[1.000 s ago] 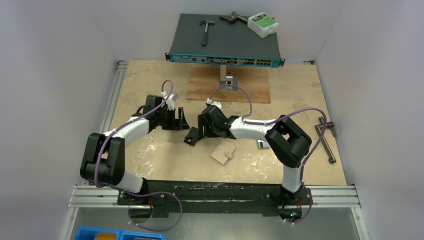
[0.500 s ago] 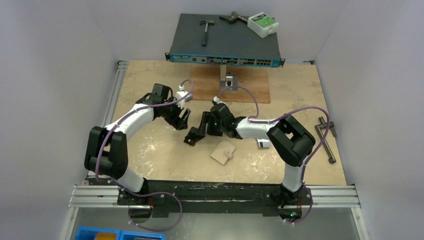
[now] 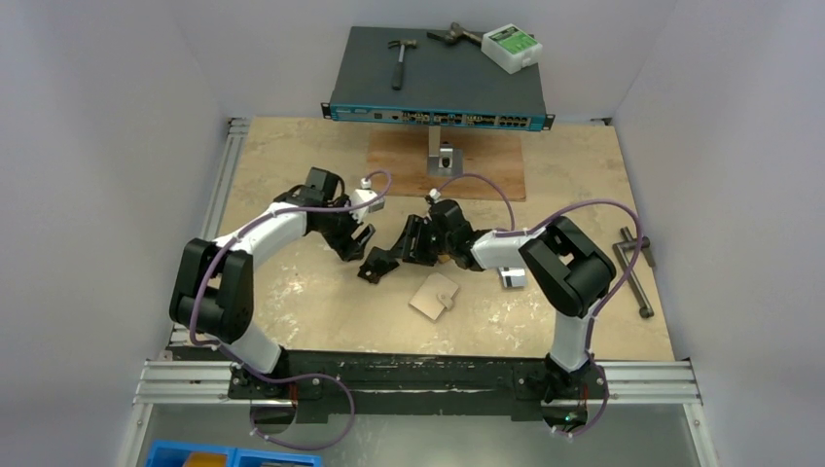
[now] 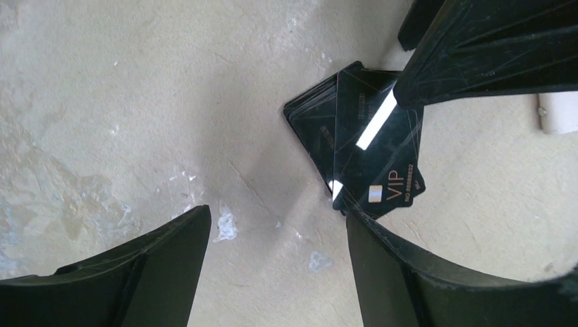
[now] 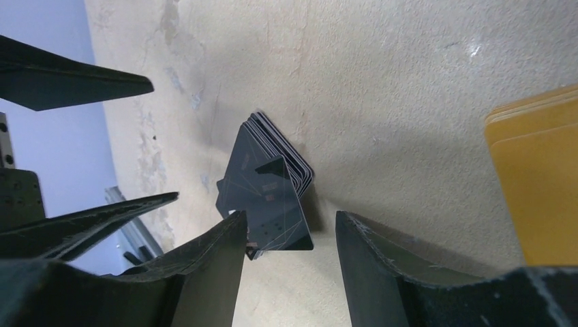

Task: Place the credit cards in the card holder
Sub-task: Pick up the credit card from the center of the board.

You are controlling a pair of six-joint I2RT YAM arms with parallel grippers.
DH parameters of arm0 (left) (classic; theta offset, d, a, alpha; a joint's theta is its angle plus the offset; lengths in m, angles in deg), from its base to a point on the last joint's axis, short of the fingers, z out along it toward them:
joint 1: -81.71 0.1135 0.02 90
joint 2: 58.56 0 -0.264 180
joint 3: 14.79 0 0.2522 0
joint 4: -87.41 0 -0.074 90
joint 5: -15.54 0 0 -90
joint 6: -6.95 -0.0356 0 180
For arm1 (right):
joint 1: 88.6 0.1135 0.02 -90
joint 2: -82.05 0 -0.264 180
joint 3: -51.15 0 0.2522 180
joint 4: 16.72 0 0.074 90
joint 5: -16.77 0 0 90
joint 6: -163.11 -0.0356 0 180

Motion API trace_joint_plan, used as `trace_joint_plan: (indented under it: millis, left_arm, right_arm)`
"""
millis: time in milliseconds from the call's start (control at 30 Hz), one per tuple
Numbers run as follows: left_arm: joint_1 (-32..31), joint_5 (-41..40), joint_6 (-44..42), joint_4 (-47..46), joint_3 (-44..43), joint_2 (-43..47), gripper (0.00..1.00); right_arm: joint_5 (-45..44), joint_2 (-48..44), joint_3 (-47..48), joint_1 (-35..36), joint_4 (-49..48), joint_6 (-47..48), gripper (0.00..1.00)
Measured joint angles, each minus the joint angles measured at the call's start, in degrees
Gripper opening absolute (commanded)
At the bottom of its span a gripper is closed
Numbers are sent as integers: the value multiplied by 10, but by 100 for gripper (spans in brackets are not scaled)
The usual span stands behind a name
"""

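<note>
A stack of black credit cards (image 3: 374, 268) lies on the table, its top card, marked VIP, askew (image 4: 371, 146). It also shows in the right wrist view (image 5: 271, 187). The tan card holder (image 3: 435, 295) lies shut just right of and nearer than the stack, and the edge of a stack of yellow cards shows in the right wrist view (image 5: 538, 184). My left gripper (image 3: 352, 243) is open and empty, low over the table just left of the stack (image 4: 276, 218). My right gripper (image 3: 391, 257) is open at the stack's right side, with the top card's corner between its fingers (image 5: 290, 221).
A network switch (image 3: 438, 83) with a hammer (image 3: 399, 58) and a white box (image 3: 513, 47) stands at the back. A wooden board (image 3: 477, 170) with a metal bracket (image 3: 444, 156) lies before it. Metal tools (image 3: 634, 277) lie at the right. A small silver-grey thing (image 3: 511, 279) lies by the right arm.
My left gripper has turned and stays close beside the stack. My right gripper has shifted slightly right and stays at the stack. The cards and holder have not moved.
</note>
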Motion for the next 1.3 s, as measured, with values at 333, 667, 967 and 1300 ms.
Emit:
trace_joint_plan:
  millis: [333, 667, 967, 1300]
  left_arm:
    - [-62, -88, -41, -57, 39, 0, 71]
    - [-62, -100, -61, -79, 41, 0, 68]
    - [-66, -106, -80, -76, 42, -1, 66]
    - [-62, -93, -76, -66, 40, 0, 72]
  right_arm:
    - [81, 24, -28, -21, -81, -28, 46]
    - [121, 39, -33, -28, -104, -40, 36]
    - [147, 59, -42, -38, -122, -56, 6]
    - [160, 49, -63, -45, -125, -61, 0]
